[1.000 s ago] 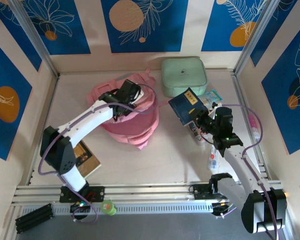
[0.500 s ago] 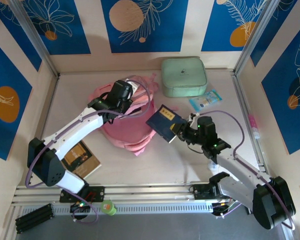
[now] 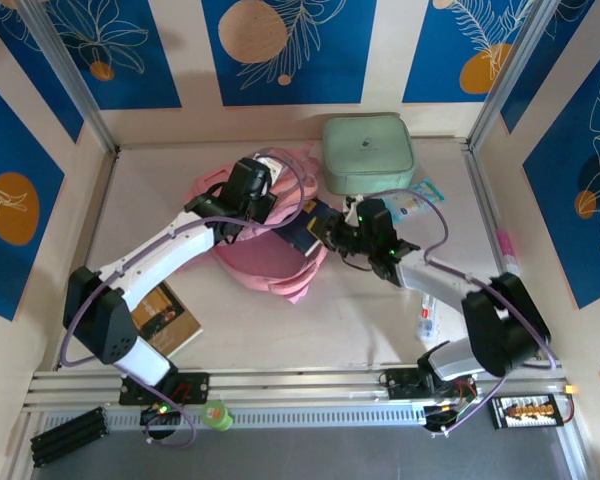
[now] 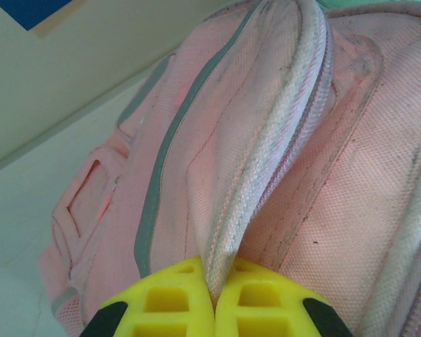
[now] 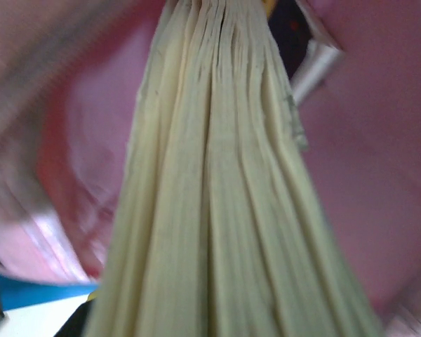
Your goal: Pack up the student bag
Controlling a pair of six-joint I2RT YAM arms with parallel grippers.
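Pink fabric student bag (image 3: 270, 262) judged soft, limp, best taken at zip hem (image 4: 281, 126) | left gripper (image 4: 212, 300) clamped on hem | right gripper (image 3: 336, 232) clamped on blue book (image 5: 217, 175)

Three cameras on my work: one high behind me, one on each wrist.

The top camera looks down from above and behind me, far enough back to take in the whole surface (image 3: 380, 320). My left wrist camera looks along my left hand (image 4: 212, 300), very close to the student bag (image 4: 323, 175). My right wrist camera sits almost against a book (image 5: 217, 175), page edges on, with pink fabric either side. All three share that bag, upper middle of the top frame.
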